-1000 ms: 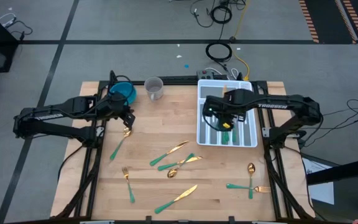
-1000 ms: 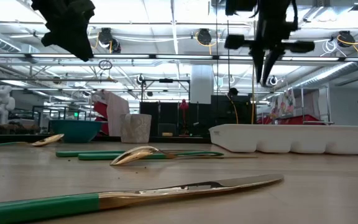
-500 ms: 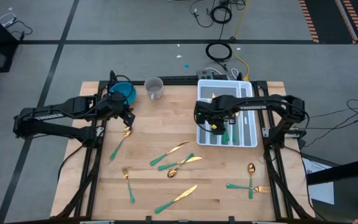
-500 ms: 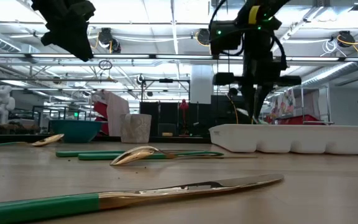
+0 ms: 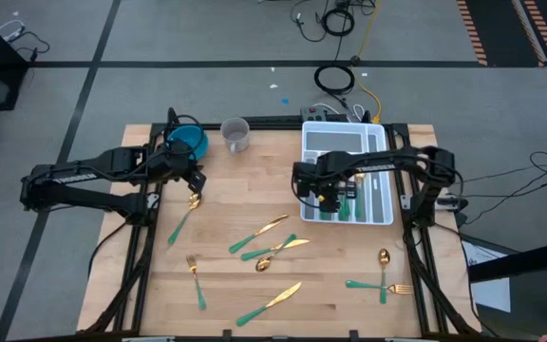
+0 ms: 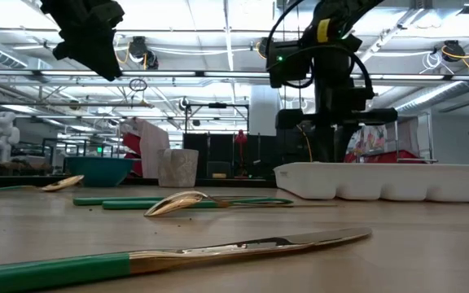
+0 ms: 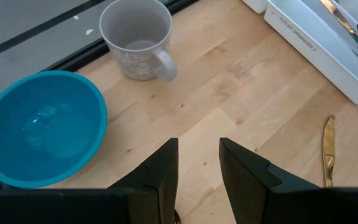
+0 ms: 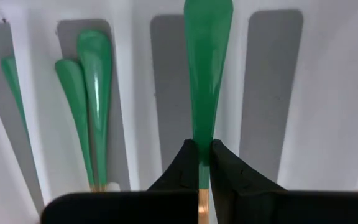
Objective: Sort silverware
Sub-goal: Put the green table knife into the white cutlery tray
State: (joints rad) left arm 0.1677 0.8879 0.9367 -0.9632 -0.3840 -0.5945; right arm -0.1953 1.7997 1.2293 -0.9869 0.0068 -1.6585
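- Our right gripper [image 8: 199, 163] is clamped on one piece of silverware [image 8: 206, 74]; the fingers [image 8: 180, 167] pinch it where the teal-green handle narrows toward the gold, and the handle runs straight out ahead of the tips
- We hang over the white divided tray [image 5: 382, 214], at its side nearest the table's middle; the held handle lies above a grey slot, with a white divider on each side
- To do this step well we judge: keep the handle in line with the slot; lower until it sits between the dividers; only then part the fingers, so it cannot bounce or land across a wall
- Which kind of piece we hold we cannot tell; its head is hidden behind the fingers, so we cannot confirm the compartment matches
- Beside the held piece, other green handles [image 8: 96, 93] already lie in neighbouring compartments; we should keep clear of them on the way down
- Our left gripper [image 7: 199, 163] waits with its fingers apart and nothing between them, over bare wood; the blue bowl [image 7: 39, 127] and a grey mug [image 7: 138, 38] sit just ahead of it
- More loose pieces [image 5: 272, 242] lie well away from the right gripper, on the open table
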